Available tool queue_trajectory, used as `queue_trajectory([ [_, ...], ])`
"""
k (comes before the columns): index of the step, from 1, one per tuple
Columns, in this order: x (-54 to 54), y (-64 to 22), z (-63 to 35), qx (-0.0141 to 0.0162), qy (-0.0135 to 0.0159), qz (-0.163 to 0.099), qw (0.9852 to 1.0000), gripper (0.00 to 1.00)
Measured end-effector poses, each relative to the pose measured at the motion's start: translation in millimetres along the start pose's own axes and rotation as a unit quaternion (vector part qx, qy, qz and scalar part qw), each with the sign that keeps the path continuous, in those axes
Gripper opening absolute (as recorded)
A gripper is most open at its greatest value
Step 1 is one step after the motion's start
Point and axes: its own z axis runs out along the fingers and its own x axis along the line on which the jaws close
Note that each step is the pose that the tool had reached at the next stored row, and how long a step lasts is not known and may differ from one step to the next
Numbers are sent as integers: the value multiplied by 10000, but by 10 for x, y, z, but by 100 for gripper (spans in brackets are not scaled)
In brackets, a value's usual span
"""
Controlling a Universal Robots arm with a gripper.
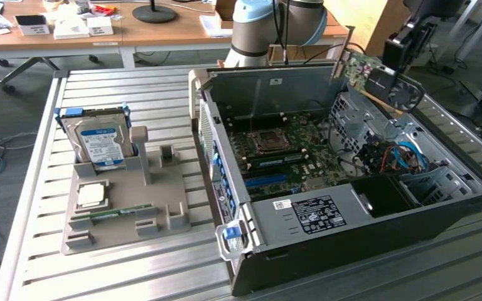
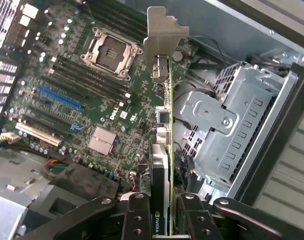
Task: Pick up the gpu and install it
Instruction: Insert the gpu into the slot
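The black metal fingers (image 2: 138,220) of the gripper (image 2: 164,212) are closed partway and clamped on the thin, green-and-black gpu (image 2: 164,150). It is held edge-on, with its silver metal bracket (image 2: 161,35) farthest from the gripper. The card is suspended over the green motherboard (image 2: 92,100) of the open black computer case (image 1: 350,219), beside the grey metal drive cage (image 2: 226,135).

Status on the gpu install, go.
End effector shut on the gpu. Card held over the open case, above the motherboard, not seated. Drive cage close alongside.
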Motion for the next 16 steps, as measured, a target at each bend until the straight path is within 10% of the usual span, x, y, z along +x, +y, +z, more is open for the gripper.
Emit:
queue_trajectory([
  [16, 0, 0, 2, -32, -20, -998, 9950, 27],
])
